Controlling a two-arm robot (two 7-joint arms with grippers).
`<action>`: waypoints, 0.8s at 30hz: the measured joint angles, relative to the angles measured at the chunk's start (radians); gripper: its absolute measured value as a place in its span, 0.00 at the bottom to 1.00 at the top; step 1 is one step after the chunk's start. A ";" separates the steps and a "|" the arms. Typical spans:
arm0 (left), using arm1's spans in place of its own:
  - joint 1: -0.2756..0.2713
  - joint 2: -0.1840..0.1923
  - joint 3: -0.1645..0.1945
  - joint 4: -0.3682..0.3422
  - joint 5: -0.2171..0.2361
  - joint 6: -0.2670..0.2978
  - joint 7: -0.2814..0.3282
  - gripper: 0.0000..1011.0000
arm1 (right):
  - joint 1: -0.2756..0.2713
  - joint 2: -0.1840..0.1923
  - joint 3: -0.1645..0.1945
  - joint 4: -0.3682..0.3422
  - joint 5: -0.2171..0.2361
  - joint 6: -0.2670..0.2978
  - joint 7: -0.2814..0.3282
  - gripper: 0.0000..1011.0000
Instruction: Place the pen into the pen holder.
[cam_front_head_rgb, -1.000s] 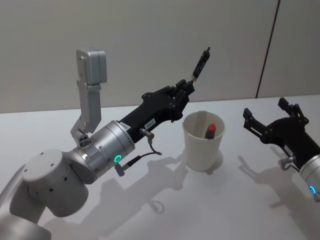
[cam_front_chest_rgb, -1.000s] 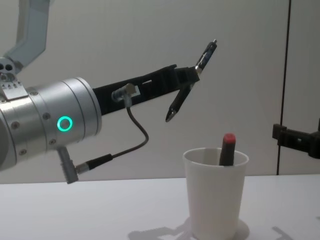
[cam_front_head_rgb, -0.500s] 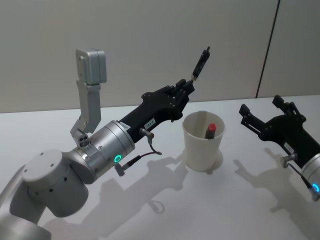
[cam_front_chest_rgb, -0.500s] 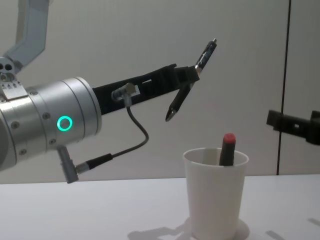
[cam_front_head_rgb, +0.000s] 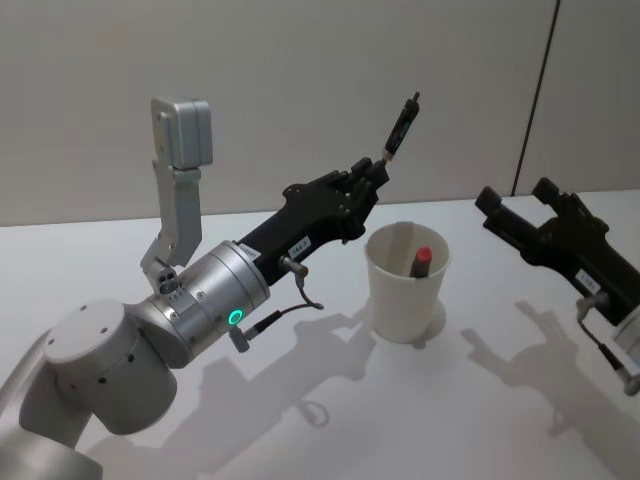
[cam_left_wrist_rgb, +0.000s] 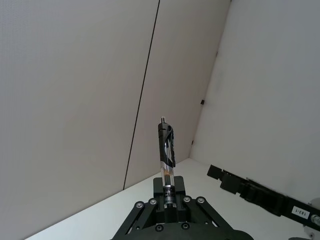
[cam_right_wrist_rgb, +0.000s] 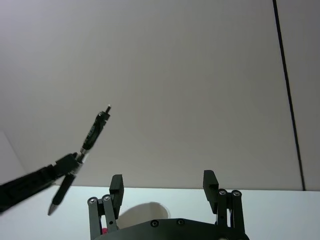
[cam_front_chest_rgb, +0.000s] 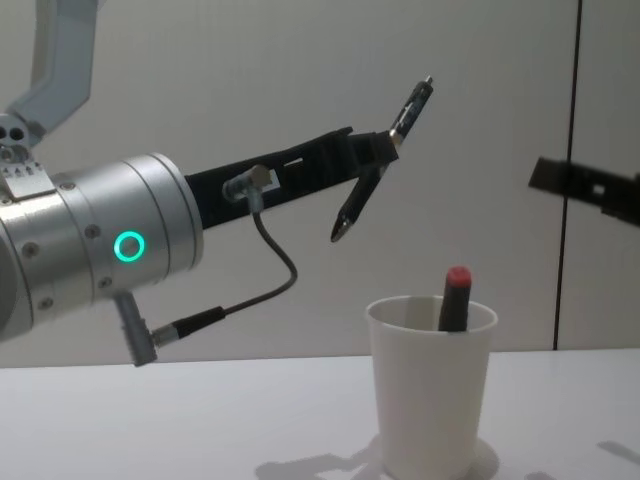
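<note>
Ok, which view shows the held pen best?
Chest view: the pen shows whole in the left gripper, higher than the pen holder. Head and left wrist views show its upper half; right wrist view shows it whole.

A robotics lab or test room: a plain white bench (cam_front_head_rgb: 60, 262) carries the pen holder (cam_front_head_rgb: 405, 290), blank pale wall panels (cam_front_head_rgb: 250, 80) rise behind it with a dark vertical seam (cam_front_head_rgb: 534, 100) to its right, and a silver robot arm (cam_front_head_rgb: 205, 300) with a lit green ring stands to its left.
</note>
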 joint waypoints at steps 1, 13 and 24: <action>0.000 0.000 0.000 0.000 0.000 0.000 0.000 0.12 | 0.001 0.000 0.001 -0.001 0.013 0.003 0.003 0.99; 0.000 0.000 0.000 0.000 0.000 0.000 0.000 0.12 | 0.040 -0.014 0.016 0.003 0.206 0.064 0.044 0.99; 0.000 0.000 0.000 0.000 0.000 0.000 0.000 0.12 | 0.126 -0.055 0.010 0.064 0.348 0.151 0.064 0.99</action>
